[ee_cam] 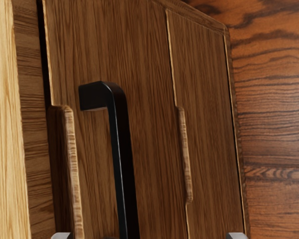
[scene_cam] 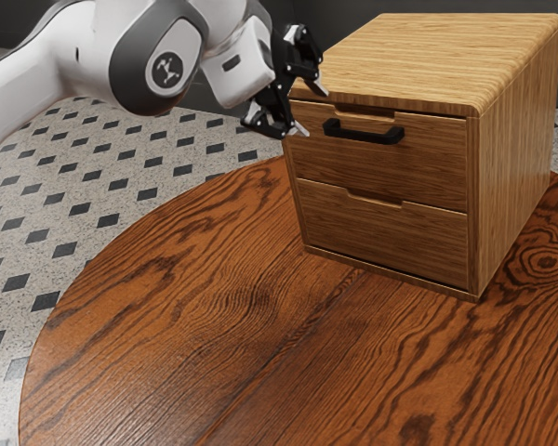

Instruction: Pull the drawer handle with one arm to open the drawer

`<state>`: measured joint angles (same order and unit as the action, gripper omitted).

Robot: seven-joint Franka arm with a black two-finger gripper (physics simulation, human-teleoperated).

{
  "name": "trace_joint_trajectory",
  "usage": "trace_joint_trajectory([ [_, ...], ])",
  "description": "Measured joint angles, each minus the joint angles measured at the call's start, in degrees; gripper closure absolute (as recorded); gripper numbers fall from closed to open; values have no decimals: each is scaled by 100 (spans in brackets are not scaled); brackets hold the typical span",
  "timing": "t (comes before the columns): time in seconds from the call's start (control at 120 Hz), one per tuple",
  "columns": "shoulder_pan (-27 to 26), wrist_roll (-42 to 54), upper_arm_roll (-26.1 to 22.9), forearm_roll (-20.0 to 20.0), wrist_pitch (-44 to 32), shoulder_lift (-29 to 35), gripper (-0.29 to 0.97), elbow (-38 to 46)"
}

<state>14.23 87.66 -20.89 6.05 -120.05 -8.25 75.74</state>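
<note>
Closest to me is the round dark table (scene_cam: pixel 214 325), its grain running wide across the front. Farther back on it, toward the exterior view's right, stands a pale wooden cabinet (scene_cam: pixel 428 56) with two drawers stacked in its face. The lower drawer (scene_cam: pixel 381 228) has only a cut notch in its upper edge. The top drawer (scene_cam: pixel 428 167) carries a black bar handle (scene_cam: pixel 363 133) just below its own notch, and its front sits flush with the one below, so it looks closed.

At the cabinet's front corner on the exterior view's left hangs the gripper (scene_cam: pixel 309 111). Its fingers are spread wide and have hold of nothing. It sits just beside the near end of the handle, not touching it.

From the wrist view the handle (ee_cam: pixel 120 164) runs close across the drawer front, and pale fingertips (ee_cam: pixel 236 235) peek in, one on either side of it and well apart.

Behind the gripper the white and grey arm (scene_cam: pixel 158 56) comes in from the upper left, over a speckled floor (scene_cam: pixel 65 177) with dark diamonds.
</note>
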Motion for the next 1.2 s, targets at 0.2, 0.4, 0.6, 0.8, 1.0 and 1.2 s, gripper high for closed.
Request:
trace_joint_trajectory([
  [0.2,-46,3,10,-14,-23,-235,32,-134],
  [0.4,-63,12,8,-4,-282,-471,31,-297],
  [0.6,-65,16,15,-8,-463,-620,35,-284],
  [0.8,-67,18,21,-15,-505,-668,38,-228],
  [1.0,-132,16,22,-23,-525,-794,39,-223],
  [1.2,-192,12,10,-21,-544,-960,39,-252],
])
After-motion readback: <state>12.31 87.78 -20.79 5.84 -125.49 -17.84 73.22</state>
